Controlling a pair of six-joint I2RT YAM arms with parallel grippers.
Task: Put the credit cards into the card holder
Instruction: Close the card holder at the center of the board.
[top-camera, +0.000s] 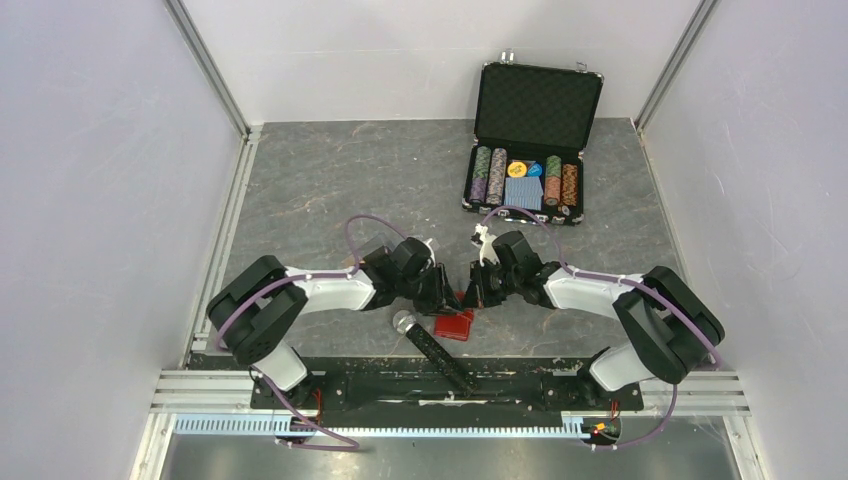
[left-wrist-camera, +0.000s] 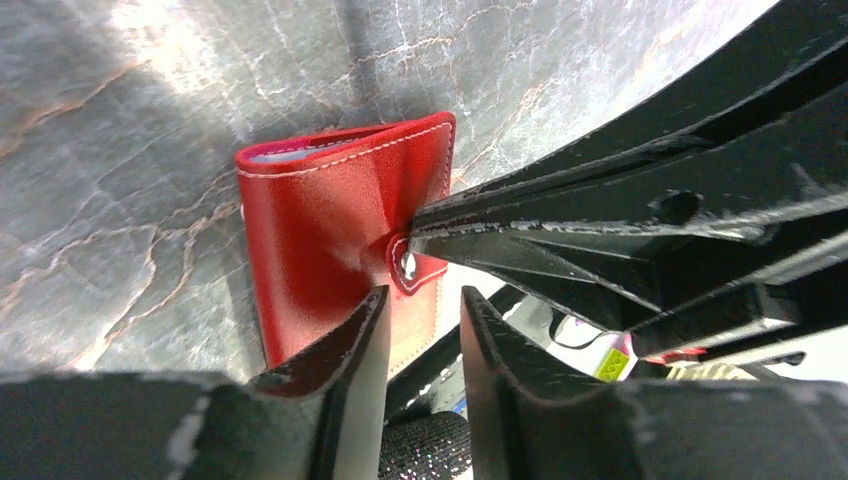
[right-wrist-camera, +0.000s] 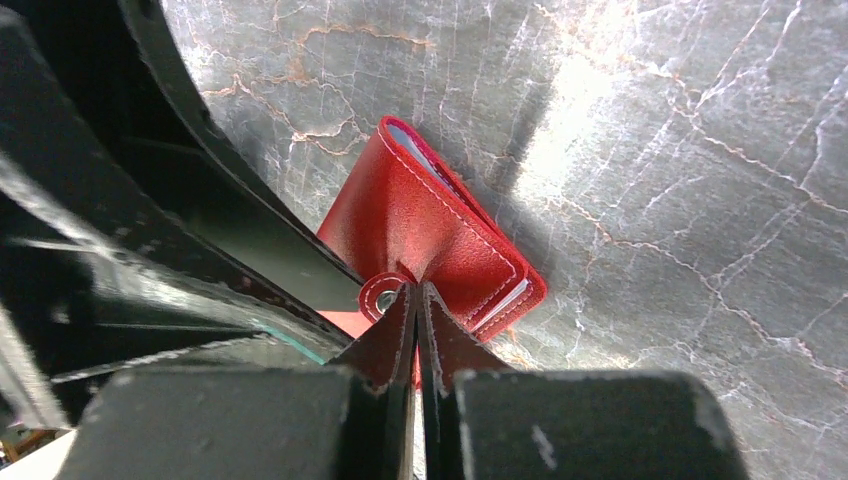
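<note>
At the near edge of the desk (top-camera: 330, 190), a black stick (top-camera: 440, 355) with a round grey head lies slantwise, its head just left of the holder (left-wrist-camera: 330, 220) and its tail reaching the rail by the arm bases. The red holder lies folded shut on the desk at mid-width, close to the near edge, between the two wrists. Pale blue layers show in its fold; whether they are cards or sleeves cannot be told.

The left fingers (left-wrist-camera: 365, 370) are spread a little, with the holder's tab-side edge showing in the gap. The right fingers (right-wrist-camera: 395, 340) are pressed together, their tips against the cover at the root of the tab (right-wrist-camera: 380, 295), where the leather puckers; whether they nip it cannot be told. From above, both wrists crowd over the holder and hide its far part, and the right fingers cross its side in the left wrist view.

Well apart, toward the far right corner, an open black case (top-camera: 537, 105) holds rows of chips (top-camera: 490, 175) and a blue deck (top-camera: 522, 190).
</note>
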